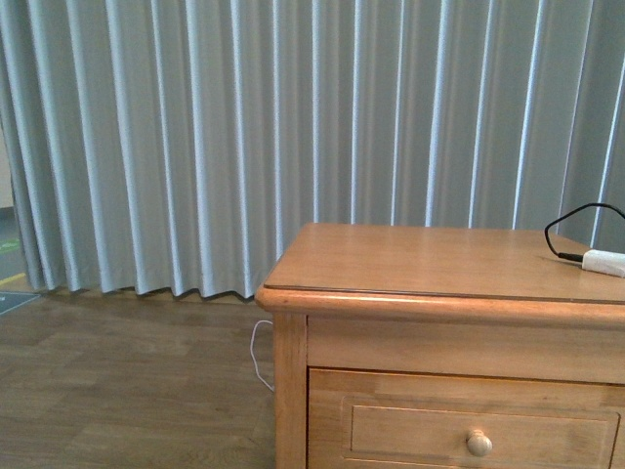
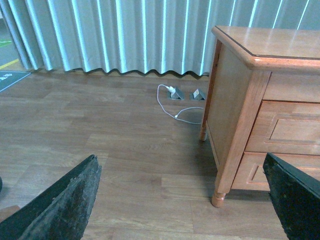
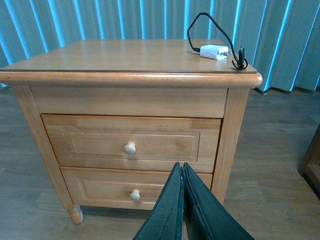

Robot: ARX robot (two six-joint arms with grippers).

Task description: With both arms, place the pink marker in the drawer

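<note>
The top drawer (image 3: 131,142) sits flush and closed in the wooden cabinet (image 3: 125,95). Right tool (image 3: 182,172) hangs fingers together before the bottom drawer (image 3: 134,190); left tool (image 2: 182,200) gapes apart over open floor (image 2: 100,145). No pink marker shows.

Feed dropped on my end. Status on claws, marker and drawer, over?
Left claw open, right claw shut, both empty. Top drawer closed. Pink marker not in view. White plug and cable on the cabinet top.
</note>
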